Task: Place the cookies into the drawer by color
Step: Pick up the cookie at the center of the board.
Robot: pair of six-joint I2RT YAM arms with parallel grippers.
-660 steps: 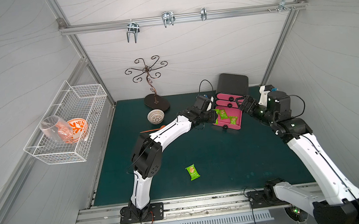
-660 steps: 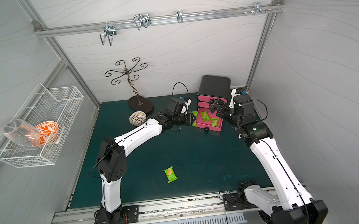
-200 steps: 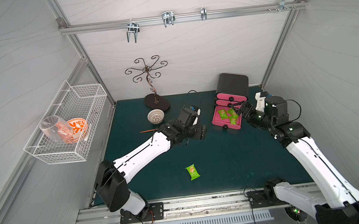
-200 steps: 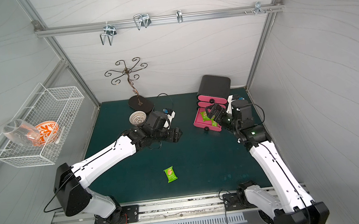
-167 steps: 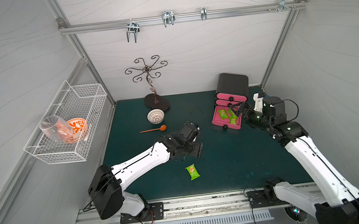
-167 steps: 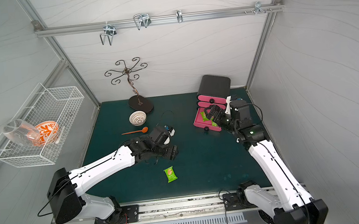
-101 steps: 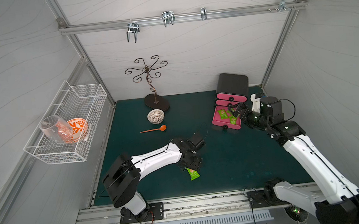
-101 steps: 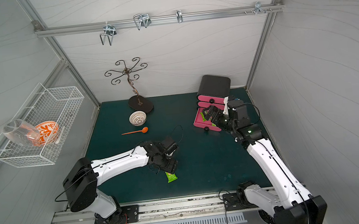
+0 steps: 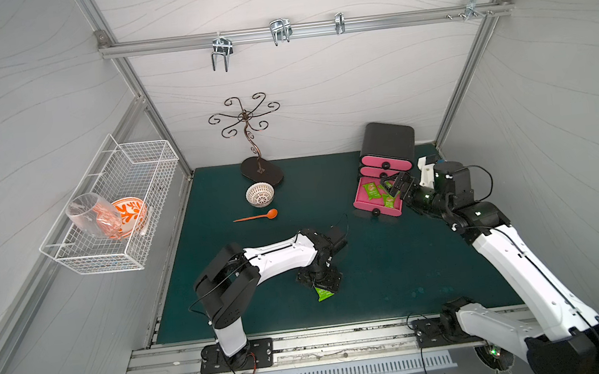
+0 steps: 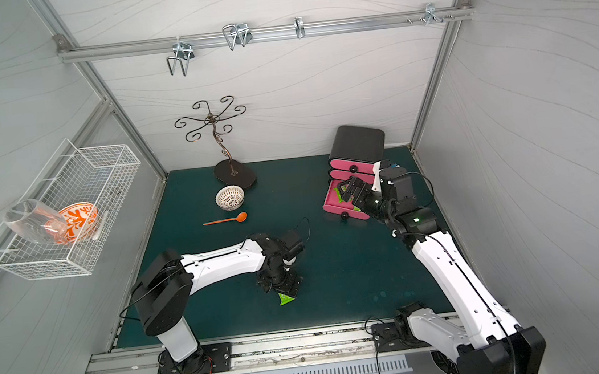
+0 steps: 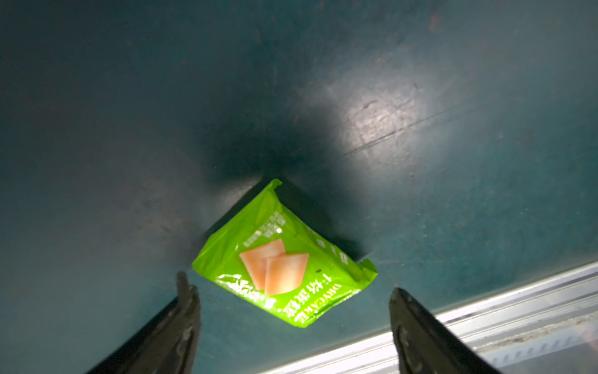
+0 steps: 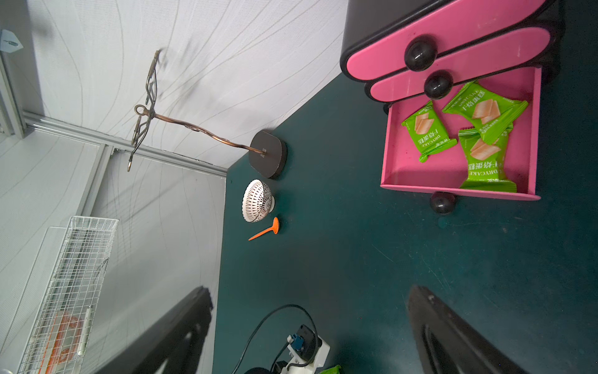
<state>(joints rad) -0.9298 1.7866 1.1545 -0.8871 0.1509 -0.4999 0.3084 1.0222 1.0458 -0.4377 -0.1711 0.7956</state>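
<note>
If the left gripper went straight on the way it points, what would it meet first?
Most likely the green cookie packet on the mat: the left gripper points down at it, jaws open either side. The gap is hard to judge.

In a top view, an orange spoon lies left of centre, below a white perforated bowl. A wire basket at left holds a glass.
</note>
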